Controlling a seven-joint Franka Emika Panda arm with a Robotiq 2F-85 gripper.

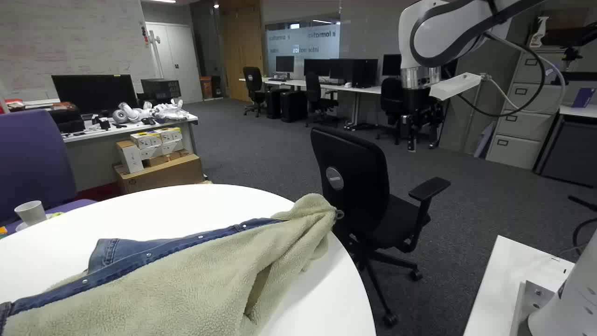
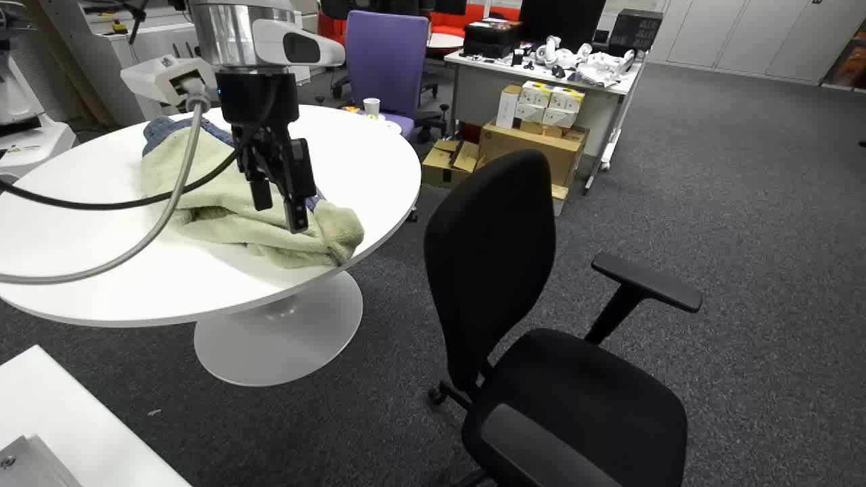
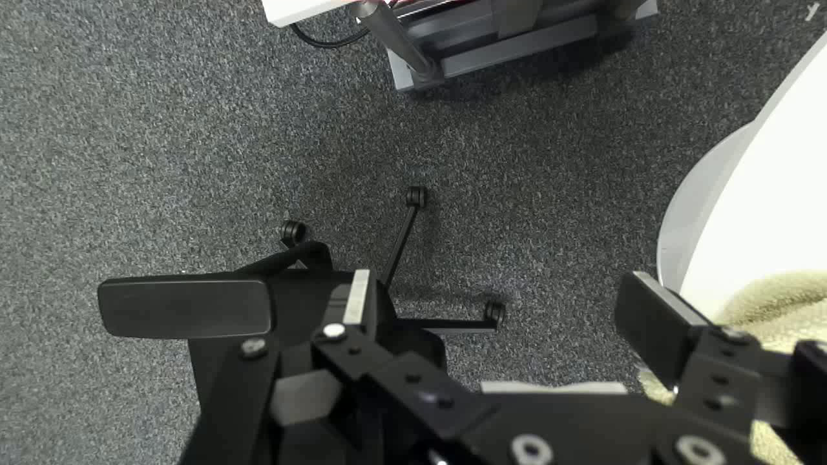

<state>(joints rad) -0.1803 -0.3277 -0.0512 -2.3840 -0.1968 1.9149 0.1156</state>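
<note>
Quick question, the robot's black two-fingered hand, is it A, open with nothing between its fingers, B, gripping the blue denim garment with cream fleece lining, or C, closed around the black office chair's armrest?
A: in the wrist view the hand stands wide open and holds nothing, while the garment lies on the round white table.

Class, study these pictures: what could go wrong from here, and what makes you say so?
1. The jacket reaches the edge of the round table, so a careless tug might slide it off.
2. The black chair beside the table shows behind the open gripper in the wrist view, so coming down there could knock it.
3. The jacket lies in thick, soft folds, so a grasp might pinch too little and slip.
</note>
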